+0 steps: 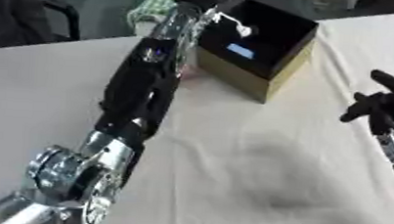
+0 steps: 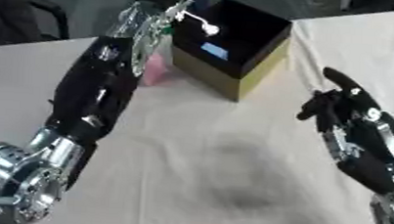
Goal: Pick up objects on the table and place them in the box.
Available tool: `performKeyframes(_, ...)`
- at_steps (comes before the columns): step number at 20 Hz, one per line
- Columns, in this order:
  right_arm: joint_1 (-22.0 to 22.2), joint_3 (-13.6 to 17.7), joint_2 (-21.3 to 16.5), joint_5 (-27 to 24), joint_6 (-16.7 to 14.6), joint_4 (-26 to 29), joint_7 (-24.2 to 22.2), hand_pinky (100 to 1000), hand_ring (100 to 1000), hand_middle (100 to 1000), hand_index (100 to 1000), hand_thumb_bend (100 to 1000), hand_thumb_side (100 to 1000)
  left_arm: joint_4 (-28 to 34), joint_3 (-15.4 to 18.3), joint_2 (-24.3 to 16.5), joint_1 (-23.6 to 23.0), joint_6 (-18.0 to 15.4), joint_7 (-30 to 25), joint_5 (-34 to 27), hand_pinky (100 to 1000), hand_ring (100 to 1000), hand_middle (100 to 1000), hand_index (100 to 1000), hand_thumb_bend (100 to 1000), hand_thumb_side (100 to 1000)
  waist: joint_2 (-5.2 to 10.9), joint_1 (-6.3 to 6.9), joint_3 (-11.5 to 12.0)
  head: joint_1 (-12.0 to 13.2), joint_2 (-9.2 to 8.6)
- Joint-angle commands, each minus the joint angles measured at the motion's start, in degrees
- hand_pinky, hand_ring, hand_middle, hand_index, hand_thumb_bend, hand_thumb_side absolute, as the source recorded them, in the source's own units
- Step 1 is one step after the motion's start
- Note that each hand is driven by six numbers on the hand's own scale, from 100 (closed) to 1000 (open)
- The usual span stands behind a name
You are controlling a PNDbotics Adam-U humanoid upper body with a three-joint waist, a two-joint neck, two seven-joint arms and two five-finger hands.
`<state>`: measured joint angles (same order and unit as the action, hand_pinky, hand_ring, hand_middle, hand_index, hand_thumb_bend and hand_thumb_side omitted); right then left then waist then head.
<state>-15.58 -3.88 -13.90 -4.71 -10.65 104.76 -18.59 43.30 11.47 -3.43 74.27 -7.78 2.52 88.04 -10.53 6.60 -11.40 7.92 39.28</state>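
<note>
A: Where does the left arm (image 1: 137,95) go?

B: It stretches far across the counter (image 1: 256,176) and ends over the box (image 1: 276,65). The left hand itself runs out of the top of both views, so I cannot tell whether it is open or closed.

A: And the right hand (image 2: 334,105)?

B: It hovers off to the box's right, well apart from it, with its fingers bent downward and nothing between them.

A: What is there to take?

B: A pink thing (image 2: 154,68) lies on the cloth, tucked between the left forearm and the box's near wall. It is mostly hidden by the arm; I cannot say what it is. Inside the box, below where the left hand must be, sits a small blue piece (image 2: 214,50).

A: How would the pink thing handle?

B: Probably light and rather soft, though that is a guess from colour and outline. I would pinch it across its narrow sides from above, and the cloth may bunch under it.
</note>
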Motion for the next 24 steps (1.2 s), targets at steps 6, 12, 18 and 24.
performKeyframes(6,-0.19,0.55,-0.38,-0.25,-0.26,0.41,0.19,993,609,588,970,100,470,-3.61,3.84,-6.62,1.13,3.25,-15.85,1.09,800,766,824,922,734,551,1.42,-0.88,0.82,-0.77,0.5)
performKeyframes(12,-0.22,0.63,-0.4,-0.27,-0.36,0.45,0.2,993,609,588,970,100,470,-7.79,5.2,-6.57,-0.5,6.87,-19.34,3.69,769,729,788,900,728,575,1.34,-1.2,0.79,-0.94,0.45)
performKeyframes(18,-0.29,0.65,-0.35,-0.33,-0.44,0.45,0.13,994,610,588,970,100,470,-10.04,5.28,-5.75,-1.91,7.57,-21.23,5.54,747,696,759,891,721,574,1.21,-1.45,0.67,-0.94,0.41)
performKeyframes(24,-0.27,0.68,-0.3,-0.33,-0.46,0.41,0.04,994,610,588,971,100,470,-10.02,5.75,-5.21,-2.91,9.23,-20.05,5.78,741,688,752,902,599,493,1.07,-1.52,0.68,-1.04,0.46)
